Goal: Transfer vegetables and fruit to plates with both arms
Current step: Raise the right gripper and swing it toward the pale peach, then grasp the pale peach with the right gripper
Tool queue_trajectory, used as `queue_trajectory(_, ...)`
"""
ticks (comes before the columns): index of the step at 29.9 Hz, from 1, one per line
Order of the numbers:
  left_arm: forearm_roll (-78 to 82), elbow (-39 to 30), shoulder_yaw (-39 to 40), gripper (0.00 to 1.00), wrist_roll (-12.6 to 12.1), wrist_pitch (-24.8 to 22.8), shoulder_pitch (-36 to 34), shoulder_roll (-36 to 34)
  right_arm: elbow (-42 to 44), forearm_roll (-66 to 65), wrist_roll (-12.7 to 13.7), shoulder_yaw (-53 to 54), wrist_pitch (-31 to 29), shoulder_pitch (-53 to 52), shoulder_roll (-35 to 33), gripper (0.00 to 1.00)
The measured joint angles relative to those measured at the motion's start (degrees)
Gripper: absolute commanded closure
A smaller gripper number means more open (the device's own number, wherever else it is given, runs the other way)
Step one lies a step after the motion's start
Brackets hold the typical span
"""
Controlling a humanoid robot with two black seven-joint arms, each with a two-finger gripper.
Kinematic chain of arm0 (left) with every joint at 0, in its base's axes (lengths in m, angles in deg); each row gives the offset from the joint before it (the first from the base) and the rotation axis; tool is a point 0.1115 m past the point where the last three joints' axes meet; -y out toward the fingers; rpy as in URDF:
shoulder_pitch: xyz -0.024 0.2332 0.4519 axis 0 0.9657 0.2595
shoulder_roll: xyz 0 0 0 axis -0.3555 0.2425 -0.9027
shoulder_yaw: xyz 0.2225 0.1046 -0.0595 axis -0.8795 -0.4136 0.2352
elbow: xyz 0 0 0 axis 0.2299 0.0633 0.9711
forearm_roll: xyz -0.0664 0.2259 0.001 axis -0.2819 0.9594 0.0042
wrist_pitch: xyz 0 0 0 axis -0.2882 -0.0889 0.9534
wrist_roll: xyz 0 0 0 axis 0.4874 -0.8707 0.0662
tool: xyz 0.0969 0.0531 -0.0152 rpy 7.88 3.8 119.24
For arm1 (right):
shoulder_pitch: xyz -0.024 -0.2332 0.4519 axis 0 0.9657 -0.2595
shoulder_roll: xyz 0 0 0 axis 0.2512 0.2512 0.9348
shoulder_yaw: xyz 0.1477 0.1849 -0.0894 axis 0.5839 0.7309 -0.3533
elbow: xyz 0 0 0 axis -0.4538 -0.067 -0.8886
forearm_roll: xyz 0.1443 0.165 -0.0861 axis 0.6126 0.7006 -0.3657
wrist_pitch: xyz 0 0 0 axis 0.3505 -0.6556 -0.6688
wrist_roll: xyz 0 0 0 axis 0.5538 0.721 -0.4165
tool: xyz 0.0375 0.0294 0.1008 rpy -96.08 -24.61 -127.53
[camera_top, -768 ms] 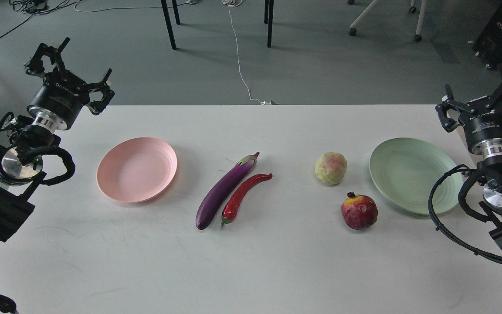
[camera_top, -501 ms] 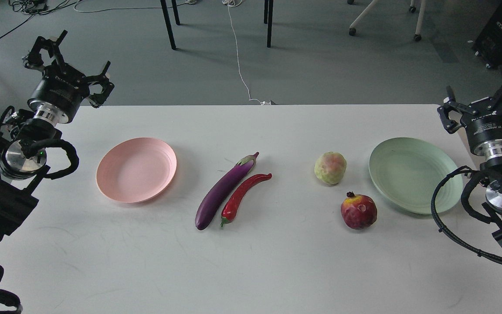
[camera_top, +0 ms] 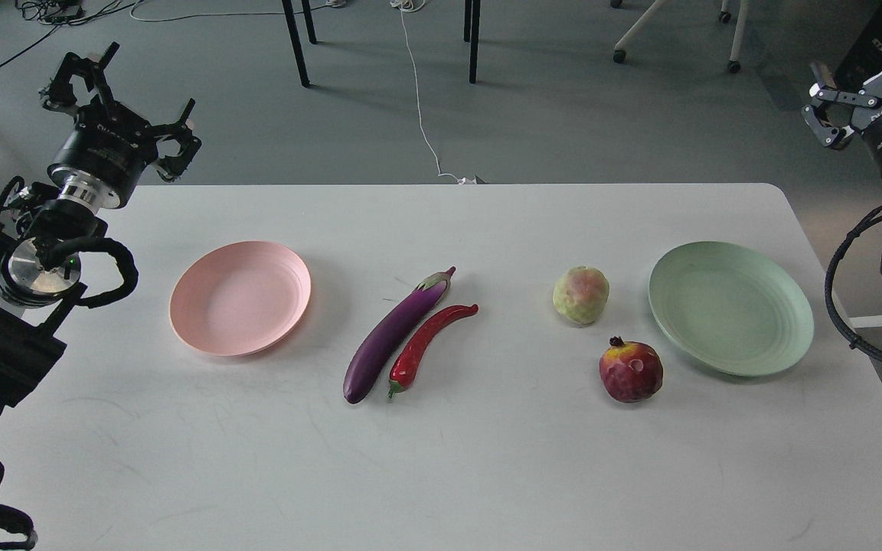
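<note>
Since that eggplant (camera_top: 393, 337) looks glossy and slippery, you'd want its thick middle; both sets of fingers (camera_top: 178, 145) sit released, well away from it.

table (camera_top: 487, 474): white, matt, faint scuffs | pink plate (camera_top: 240, 298) & mint plate (camera_top: 730, 308): plastic-looking, smooth, low sheen, ringed | eggplant (camera_top: 391, 337) & chili (camera_top: 427, 341): glossy, smooth | pomegranate (camera_top: 630, 371): dull red, pitted | green fruit (camera_top: 580, 295): bumpy, matt | arm wrist rings (camera_top: 80, 193): bare metal; cables (camera_top: 104, 264): black, matt
</note>
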Motion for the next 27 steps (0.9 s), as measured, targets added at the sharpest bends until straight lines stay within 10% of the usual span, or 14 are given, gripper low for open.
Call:
queue_trajectory(14,0.0,-0.03,-0.07,0.02,0.07,-0.01,1.05,-0.03,-2.67,-19.81,-0.11,-54.02,-0.02,-32.08,12.17,0.01)
queue_trajectory(27,0.07,-0.01,0.1,0.02,0.27,-0.32,2.29,-0.65,-1.65,-39.48,-0.61,-86.64,2.62,-37.64,34.89,0.01)
